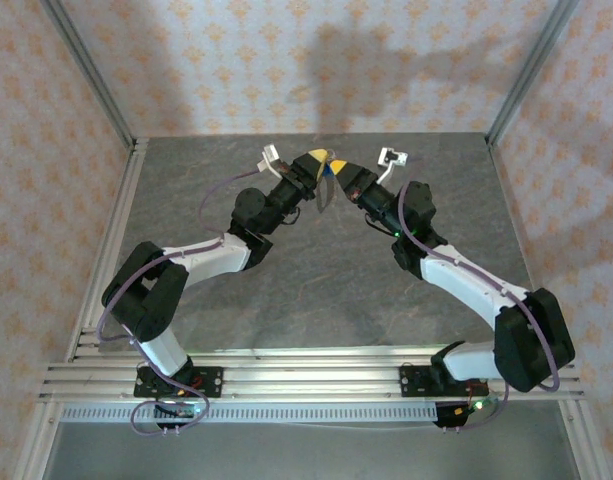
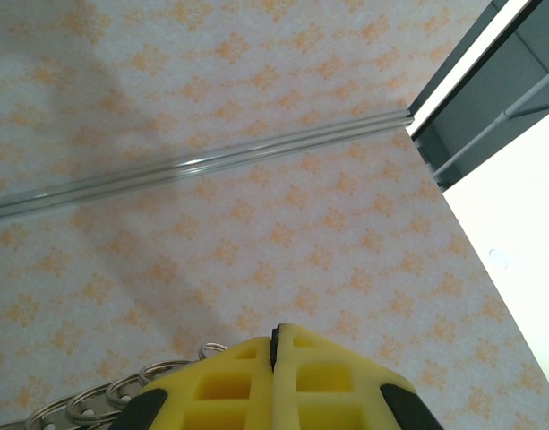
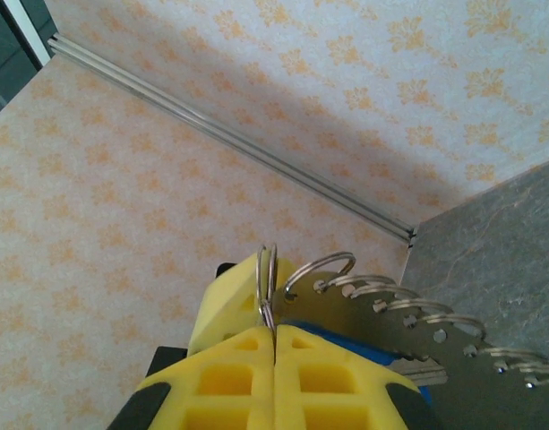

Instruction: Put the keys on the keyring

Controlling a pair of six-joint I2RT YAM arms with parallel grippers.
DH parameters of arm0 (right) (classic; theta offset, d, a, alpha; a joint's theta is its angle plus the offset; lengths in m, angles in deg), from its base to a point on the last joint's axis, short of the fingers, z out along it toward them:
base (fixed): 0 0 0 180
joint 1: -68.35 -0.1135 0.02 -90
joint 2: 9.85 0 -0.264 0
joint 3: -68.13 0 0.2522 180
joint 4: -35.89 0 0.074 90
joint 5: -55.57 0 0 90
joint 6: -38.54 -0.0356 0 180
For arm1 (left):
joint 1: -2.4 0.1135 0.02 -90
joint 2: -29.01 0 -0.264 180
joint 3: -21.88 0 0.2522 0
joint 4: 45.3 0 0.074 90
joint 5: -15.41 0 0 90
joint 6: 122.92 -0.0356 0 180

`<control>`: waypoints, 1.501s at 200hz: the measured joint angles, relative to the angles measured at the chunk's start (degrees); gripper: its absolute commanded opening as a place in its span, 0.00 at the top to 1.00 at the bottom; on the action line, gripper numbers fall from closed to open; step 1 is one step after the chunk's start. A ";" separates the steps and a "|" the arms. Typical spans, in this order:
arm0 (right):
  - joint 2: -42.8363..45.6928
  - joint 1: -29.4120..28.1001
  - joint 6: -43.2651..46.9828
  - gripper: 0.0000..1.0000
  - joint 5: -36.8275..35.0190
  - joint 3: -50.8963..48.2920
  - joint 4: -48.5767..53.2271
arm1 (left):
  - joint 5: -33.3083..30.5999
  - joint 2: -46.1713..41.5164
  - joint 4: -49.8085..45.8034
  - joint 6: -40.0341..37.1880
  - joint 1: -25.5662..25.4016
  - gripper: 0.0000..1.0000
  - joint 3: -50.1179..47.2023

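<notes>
Both arms are raised over the far middle of the table, their tips meeting. My right gripper [image 3: 274, 330] is shut on a thin double metal ring [image 3: 268, 269] that stands edge-on above its yellow fingers. That ring sits at the end of the keyring [image 3: 417, 313], a tan-grey strip carrying a row of wire rings. Under the strip lies the key, with its blue head [image 3: 346, 345] and pale blade [image 3: 422, 369]. My left gripper [image 2: 276, 340] is shut with a thin dark edge pinched at its tips, and keyring rings [image 2: 122, 394] show beside it. From above the key [image 1: 329, 172] lies between the left gripper [image 1: 313, 160] and the right gripper [image 1: 338, 170].
The grey table [image 1: 316, 280] is walled by patterned panels [image 1: 316, 60] with aluminium corner posts [image 1: 86, 70]. A rail [image 1: 316, 380] runs along the near edge by the arm bases. A yellow finger [image 3: 225, 305] of the left gripper stands just behind the held ring.
</notes>
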 measured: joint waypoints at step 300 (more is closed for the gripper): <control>-1.25 -0.35 0.33 0.67 4.87 2.58 5.81 | -1.62 0.02 0.61 0.02 0.55 1.00 -1.18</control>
